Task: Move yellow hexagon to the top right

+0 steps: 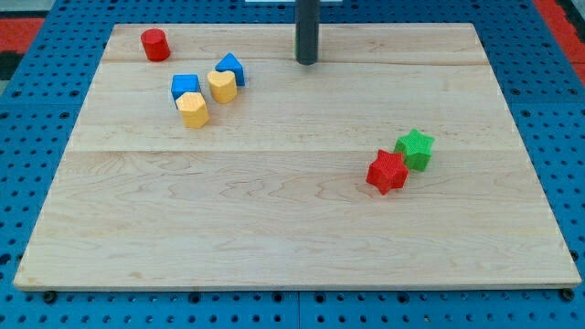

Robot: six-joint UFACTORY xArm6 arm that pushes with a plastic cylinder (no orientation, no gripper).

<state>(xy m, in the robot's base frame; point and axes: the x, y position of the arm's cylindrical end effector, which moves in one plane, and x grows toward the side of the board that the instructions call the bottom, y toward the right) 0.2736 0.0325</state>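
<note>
The yellow hexagon (193,109) lies in the upper left part of the wooden board (292,228). It touches a blue cube (185,87) just above it. A second yellow block (221,85) sits to its upper right, against a blue block (230,67). My tip (306,61) stands near the view's top centre, well to the right of this cluster and right at a green block mostly hidden behind it.
A red cylinder (154,44) sits in the top left corner. A red star (387,171) and a green star (415,148) touch each other right of centre. Blue pegboard surrounds the board.
</note>
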